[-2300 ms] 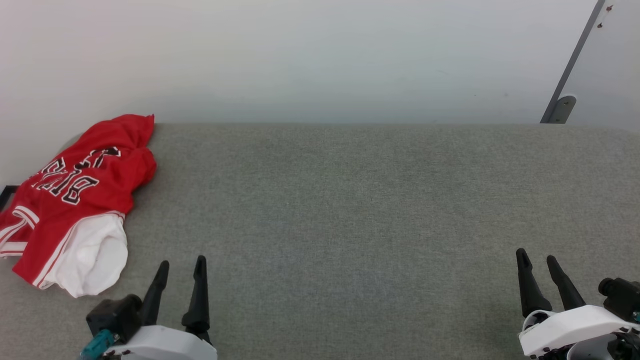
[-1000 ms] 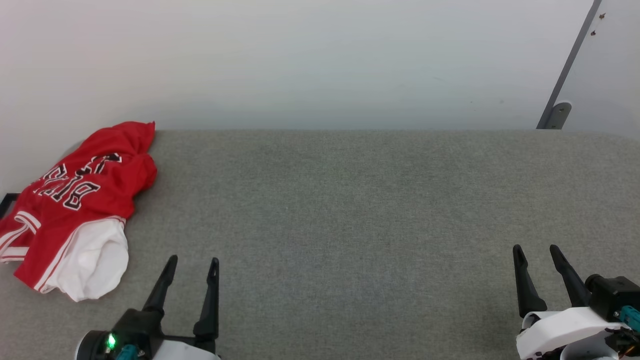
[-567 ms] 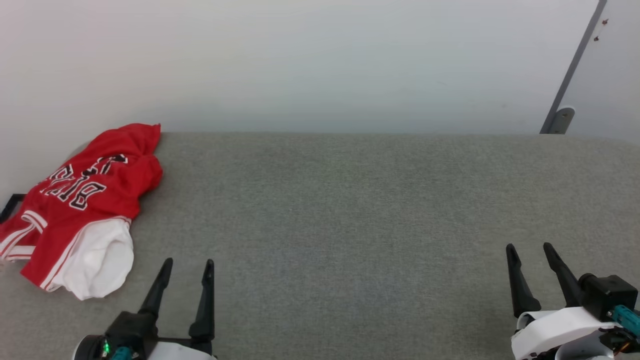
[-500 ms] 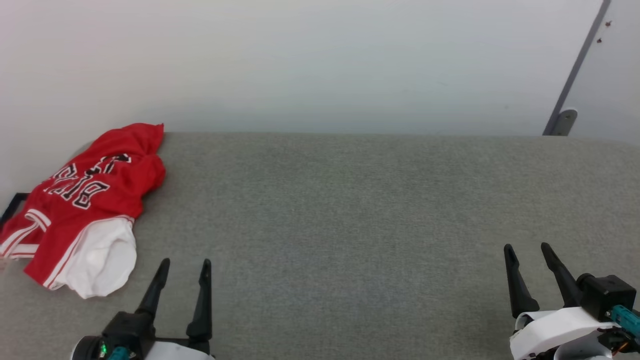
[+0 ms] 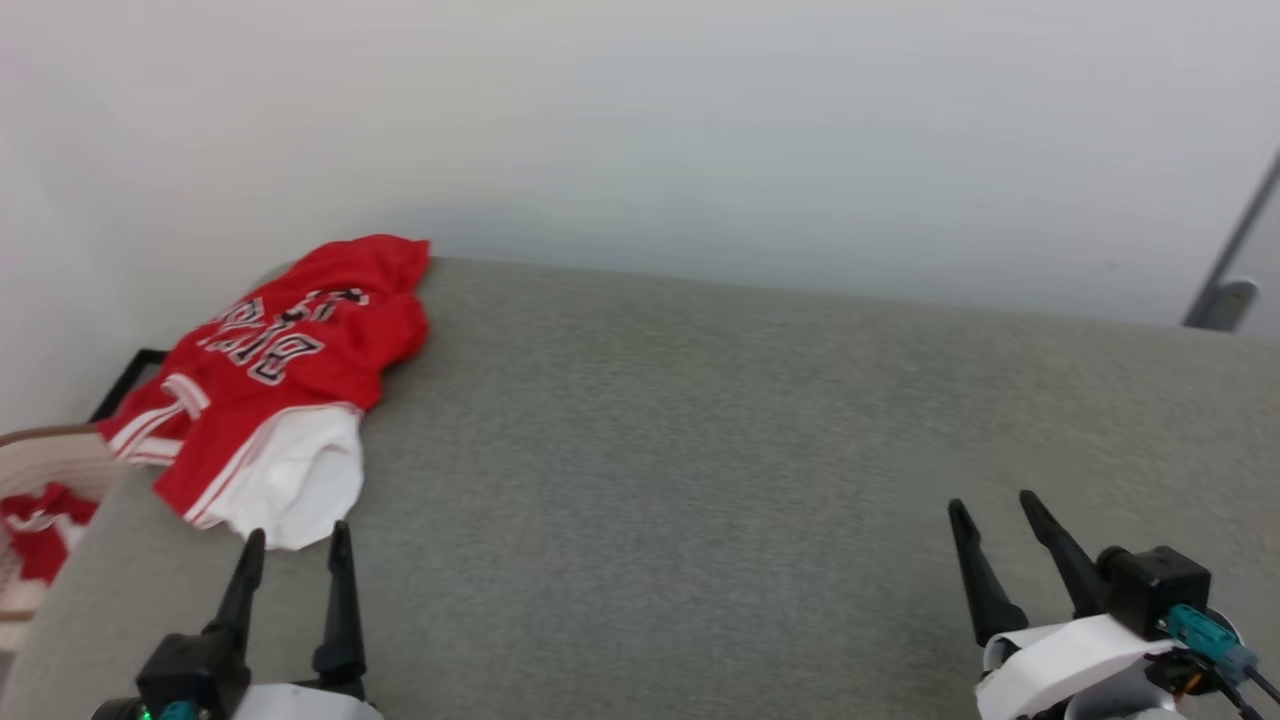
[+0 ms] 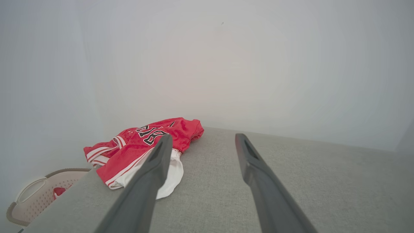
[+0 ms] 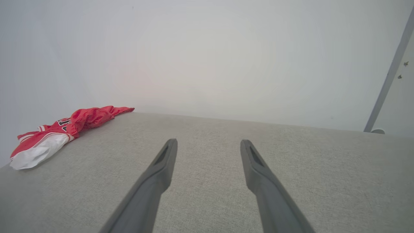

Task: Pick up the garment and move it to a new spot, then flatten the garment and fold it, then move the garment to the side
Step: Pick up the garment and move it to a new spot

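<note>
Head view: the crumpled jersey T-shirt lies at the far-left corner of the bench, its long axis running from the near white sleeve to the far red end. The left hand and right hand are spread and empty.
Left wrist view: it lies just ahead, to the left.
Right wrist view: it lies far to the left.

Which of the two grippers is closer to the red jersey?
The left gripper: it is nearer, but still well short of, the white sleeve of the jersey; the right gripper is far away.
</note>
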Tool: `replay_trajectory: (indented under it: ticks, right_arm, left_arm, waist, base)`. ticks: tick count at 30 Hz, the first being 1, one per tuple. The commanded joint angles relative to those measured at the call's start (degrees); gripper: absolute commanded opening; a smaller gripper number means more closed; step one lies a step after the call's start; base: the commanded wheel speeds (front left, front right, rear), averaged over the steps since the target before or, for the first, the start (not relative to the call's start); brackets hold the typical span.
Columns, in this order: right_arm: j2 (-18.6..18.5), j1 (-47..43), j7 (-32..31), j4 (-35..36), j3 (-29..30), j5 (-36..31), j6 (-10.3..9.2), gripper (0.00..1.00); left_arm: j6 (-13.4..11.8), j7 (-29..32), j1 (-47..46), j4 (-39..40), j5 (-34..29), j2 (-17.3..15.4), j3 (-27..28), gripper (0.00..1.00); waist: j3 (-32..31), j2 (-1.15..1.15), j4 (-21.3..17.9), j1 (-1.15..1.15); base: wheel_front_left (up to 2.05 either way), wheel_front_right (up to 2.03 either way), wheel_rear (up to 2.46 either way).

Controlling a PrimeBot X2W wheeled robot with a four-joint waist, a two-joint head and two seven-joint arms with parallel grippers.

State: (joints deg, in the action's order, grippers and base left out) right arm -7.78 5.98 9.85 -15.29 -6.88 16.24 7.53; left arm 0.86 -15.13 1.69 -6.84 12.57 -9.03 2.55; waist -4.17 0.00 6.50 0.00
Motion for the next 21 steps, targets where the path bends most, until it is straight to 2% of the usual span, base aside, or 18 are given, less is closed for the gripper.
replay_trajectory:
  ticks: [1,14,21]
  right_arm:
    - [-0.15,0.80,-0.01,-0.19,-1.07,0.48,-0.08,1.00]
    - [0.02,1.63,0.54,-1.27,-5.76,2.63,-0.08,1.00]
    - [0.12,1.83,0.69,-1.93,-6.14,2.60,-0.08,1.00]
  left_arm:
    - [-0.59,0.00,0.76,0.02,0.35,-0.29,0.61,1.00]
    - [-1.93,0.36,1.78,0.59,1.32,-1.79,2.52,1.00]
    - [-1.85,0.72,1.88,0.51,2.58,-1.58,2.62,1.00]
  waist:
    - [-1.11,0.00,3.45,0.00]
    - [-2.92,0.00,12.04,0.00]
    - [-3.09,0.00,14.09,0.00]
  base:
    - [0.00,0.00,0.00]
    - [0.00,0.00,0.00]
    - [0.00,0.00,0.00]
